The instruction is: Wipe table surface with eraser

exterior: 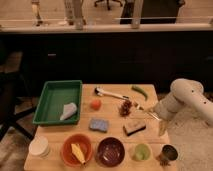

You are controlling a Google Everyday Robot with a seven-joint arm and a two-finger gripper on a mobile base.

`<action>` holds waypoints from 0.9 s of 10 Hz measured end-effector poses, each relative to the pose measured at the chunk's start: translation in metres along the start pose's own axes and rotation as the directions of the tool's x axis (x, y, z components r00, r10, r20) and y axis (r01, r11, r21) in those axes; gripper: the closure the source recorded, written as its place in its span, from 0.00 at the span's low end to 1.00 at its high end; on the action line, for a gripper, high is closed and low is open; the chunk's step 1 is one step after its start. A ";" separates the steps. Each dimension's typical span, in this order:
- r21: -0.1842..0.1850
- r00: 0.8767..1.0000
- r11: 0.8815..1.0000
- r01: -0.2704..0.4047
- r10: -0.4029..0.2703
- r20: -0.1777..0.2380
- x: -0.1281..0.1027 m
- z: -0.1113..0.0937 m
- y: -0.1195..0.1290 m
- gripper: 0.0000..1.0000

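Pale hand [156, 121], apparently open, just beside eraser [134, 127]

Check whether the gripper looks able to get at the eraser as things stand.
Probably yes. The gripper, open, hangs just right of the eraser, with only bare table surface between them. The dark red bunch behind and the green cup in front stand apart from the eraser.

Cream-white arm [189, 97] with pale jaws, spread apart, just right of the eraser [134, 127], which is tan on top with a dark base. Desk [112, 114]: light tan plank grain. Left of the jaws: blue-grey sponge [98, 124], orange ball [95, 104], green tray [54, 97]. Below-left: maroon bowl [110, 151].
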 end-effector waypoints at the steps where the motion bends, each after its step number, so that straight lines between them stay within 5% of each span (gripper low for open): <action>1: 0.000 1.000 1.000 -0.001 0.001 0.000 0.000 0.000 0.000 0.20; 4: 0.005 1.000 1.000 -0.005 0.005 0.007 0.000 0.000 0.000 0.20; 6: 0.068 0.999 0.997 -0.033 0.030 0.034 0.010 0.007 -0.010 0.20; 9: 0.112 0.996 0.993 -0.042 0.033 0.088 0.020 0.017 -0.020 0.20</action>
